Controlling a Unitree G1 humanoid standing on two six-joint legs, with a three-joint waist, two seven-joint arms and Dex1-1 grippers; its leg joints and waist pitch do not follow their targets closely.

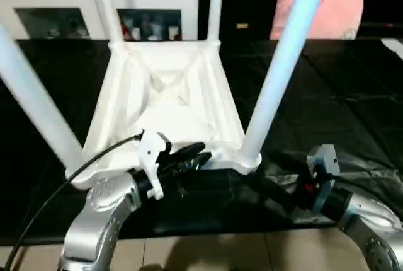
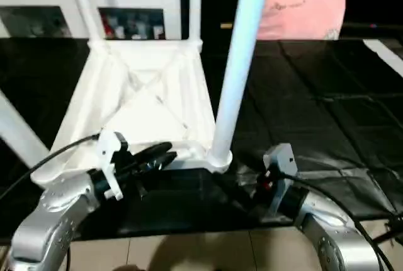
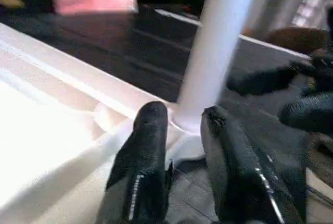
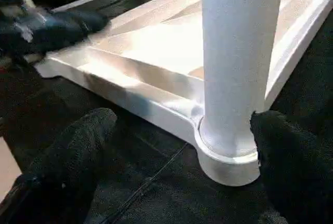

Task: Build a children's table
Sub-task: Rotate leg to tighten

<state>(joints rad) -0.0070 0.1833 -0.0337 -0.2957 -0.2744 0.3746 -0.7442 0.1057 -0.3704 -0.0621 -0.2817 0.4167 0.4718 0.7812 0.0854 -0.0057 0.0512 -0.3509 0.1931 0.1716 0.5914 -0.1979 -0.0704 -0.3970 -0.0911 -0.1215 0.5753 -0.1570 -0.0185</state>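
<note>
The white tabletop (image 1: 164,101) lies upside down on the black table, ribbed underside up. Its legs stand upright in the corner sockets: the near right leg (image 1: 283,63), the near left leg (image 1: 31,101) and two far legs (image 1: 107,6). My left gripper (image 1: 200,156) is at the tabletop's near rim, close to the near right socket. Its fingers (image 3: 151,130) stand a little apart and grip nothing. My right gripper (image 4: 182,127) is wide open at the foot of the near right leg (image 4: 239,52), one finger (image 4: 281,151) close beside the socket.
A white glass-doored cabinet (image 1: 94,6) stands behind the table, and a pink cushion (image 1: 321,16) lies at the back right. The black table cover (image 1: 340,94) spreads out to the right. The table's near edge meets tiled floor (image 1: 220,252). A black cable (image 1: 63,183) runs from my left wrist.
</note>
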